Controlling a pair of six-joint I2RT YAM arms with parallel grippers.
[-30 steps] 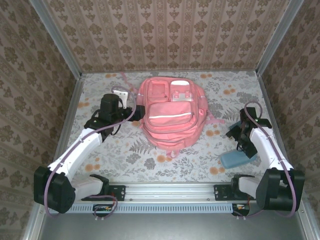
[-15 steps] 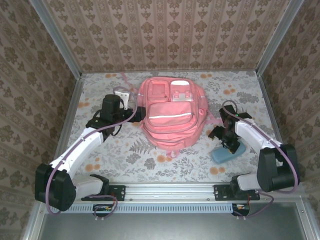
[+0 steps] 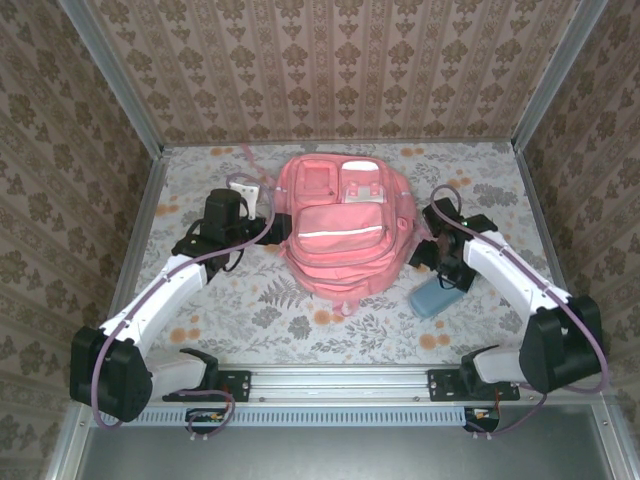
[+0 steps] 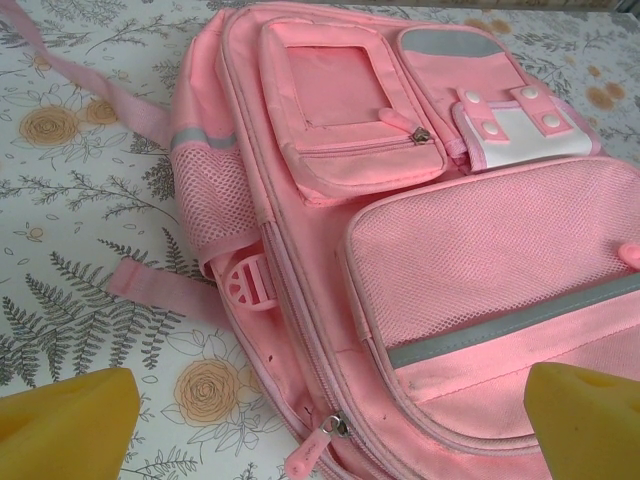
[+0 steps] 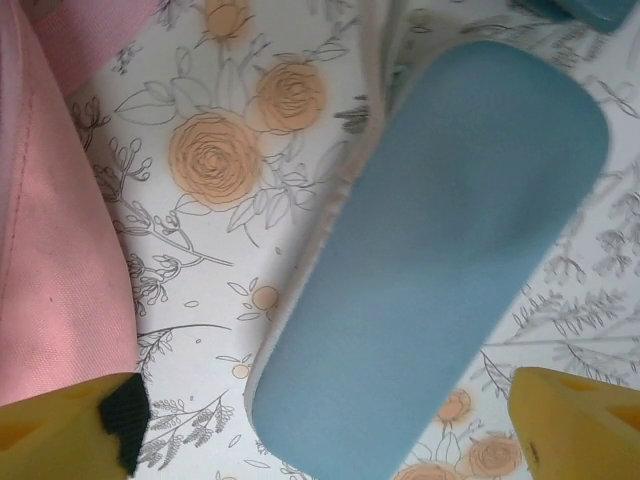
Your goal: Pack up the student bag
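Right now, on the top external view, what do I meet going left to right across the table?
Left hand → student bag → blue pencil case

The student bag (image 3: 345, 225) blocks the table (image 3: 260, 315) centre (pencil case (image 3: 433, 297) beside it); near strip free.
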